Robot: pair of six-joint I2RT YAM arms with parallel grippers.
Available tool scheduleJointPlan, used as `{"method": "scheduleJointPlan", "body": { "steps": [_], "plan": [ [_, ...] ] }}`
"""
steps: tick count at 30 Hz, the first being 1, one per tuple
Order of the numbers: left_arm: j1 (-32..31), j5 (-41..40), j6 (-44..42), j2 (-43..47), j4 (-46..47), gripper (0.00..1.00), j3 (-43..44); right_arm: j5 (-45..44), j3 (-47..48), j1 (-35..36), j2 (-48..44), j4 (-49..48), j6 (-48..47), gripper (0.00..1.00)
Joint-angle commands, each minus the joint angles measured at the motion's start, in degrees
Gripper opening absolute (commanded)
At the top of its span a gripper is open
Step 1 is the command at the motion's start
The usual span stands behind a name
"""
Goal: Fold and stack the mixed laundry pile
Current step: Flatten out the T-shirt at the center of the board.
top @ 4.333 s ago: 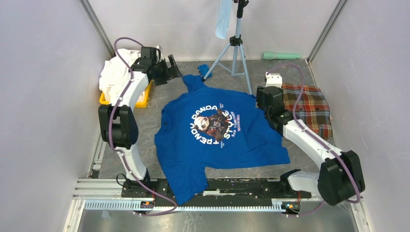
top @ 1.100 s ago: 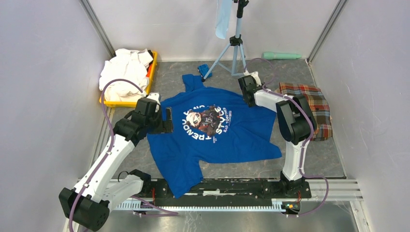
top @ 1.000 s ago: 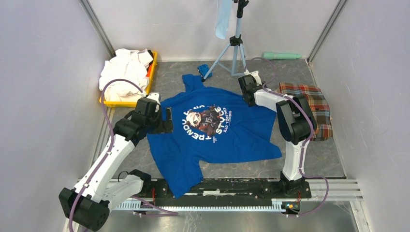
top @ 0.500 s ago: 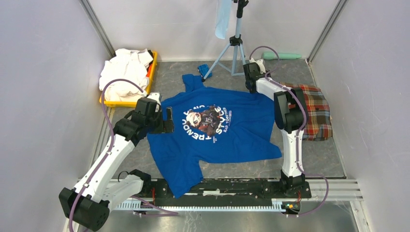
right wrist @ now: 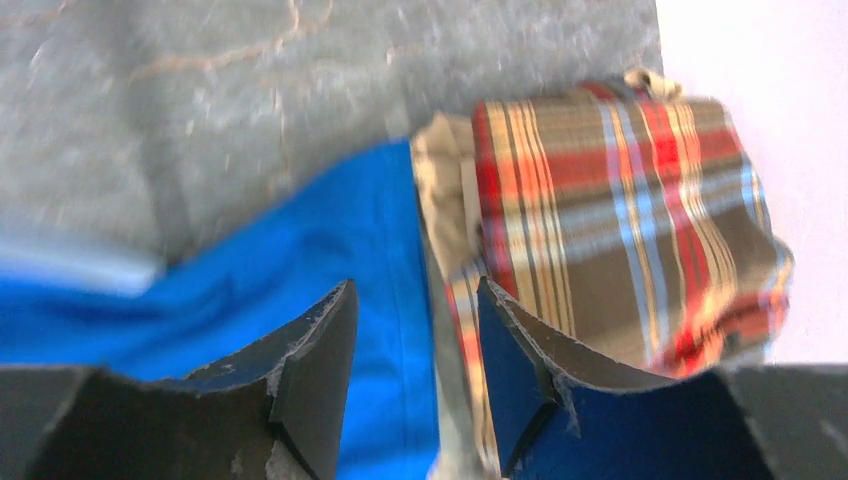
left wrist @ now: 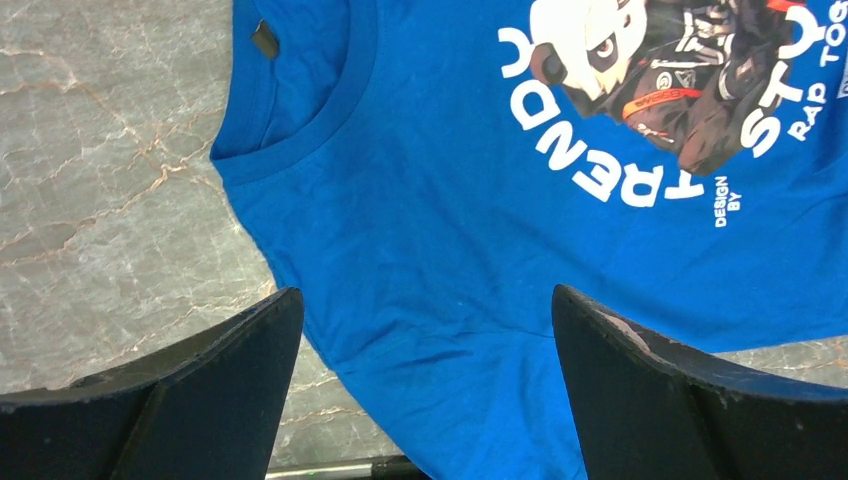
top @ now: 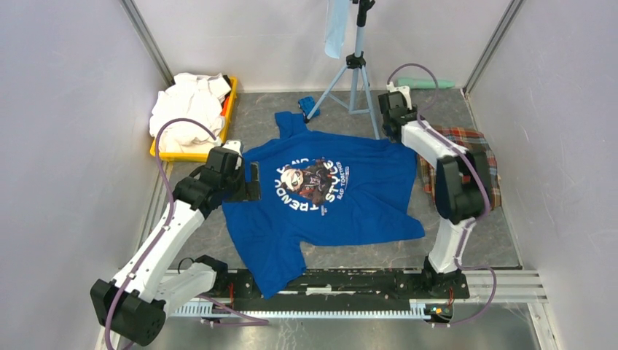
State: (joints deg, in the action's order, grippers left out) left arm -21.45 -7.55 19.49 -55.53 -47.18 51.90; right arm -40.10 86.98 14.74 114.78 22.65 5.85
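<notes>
Top view, left tool (top: 253, 182): I see it spread wide over the collar side of the blue T-shirt (top: 350, 204), gripping nothing.
Top view, right tool (top: 390, 122): it is at the shirt's far corner, by the tripod (top: 356, 73); I cannot tell its jaws from here.
Top view, count: I count one blue T-shirt flat mid-surface, one plaid cloth (top: 477, 149) at the right, and one heap of white shirts (top: 186, 109) on a yellow tray (top: 191, 155); I cannot tell the pieces in the heap.
Left wrist, left tool (left wrist: 422, 298): released, fingers far apart, with the T-shirt (left wrist: 450, 250) below and the surface (left wrist: 110, 200) beside it.
Right wrist, right tool (right wrist: 415, 290): jaws partway apart, and I see nothing pinched, though this view is blurred.
Right wrist, below: the T-shirt (right wrist: 300, 250) edge lies just beside the plaid cloth (right wrist: 620, 200).
</notes>
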Motion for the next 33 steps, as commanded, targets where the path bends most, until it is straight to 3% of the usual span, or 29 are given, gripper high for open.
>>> {"method": "scheduleJointPlan", "body": {
  "steps": [1, 8, 13, 19, 25, 33],
  "plan": [
    [-0.5, -2.6, 3.5, 0.6, -1.7, 1.0, 1.8, 7.7, -12.8, 3.5, -18.2, -0.4, 7.3, 0.55],
    [-2.4, -1.3, 11.2, -1.5, -3.5, 0.97, -1.1, 18.4, -41.2, 12.4, -43.5, -6.9, 14.7, 0.57],
    [-7.1, -2.3, 16.2, -4.9, 0.7, 0.93, -3.9, 28.3, -55.7, 13.4, -51.1, -14.6, 18.2, 0.55],
    [-7.9, -2.5, 18.1, -10.1, 8.6, 0.89, -8.0, 24.1, -55.1, 12.0, -45.6, -18.7, 16.9, 0.51],
    [-7.9, -4.4, 18.1, -10.9, 11.1, 0.88, -9.5, 25.6, -48.9, 4.0, -36.5, -20.4, 17.1, 0.49],
    [-7.6, -8.3, 17.6, -21.4, 16.0, 0.82, -1.9, 26.5, -45.9, 1.5, -26.8, -22.3, 18.5, 0.48]
  ]
}}
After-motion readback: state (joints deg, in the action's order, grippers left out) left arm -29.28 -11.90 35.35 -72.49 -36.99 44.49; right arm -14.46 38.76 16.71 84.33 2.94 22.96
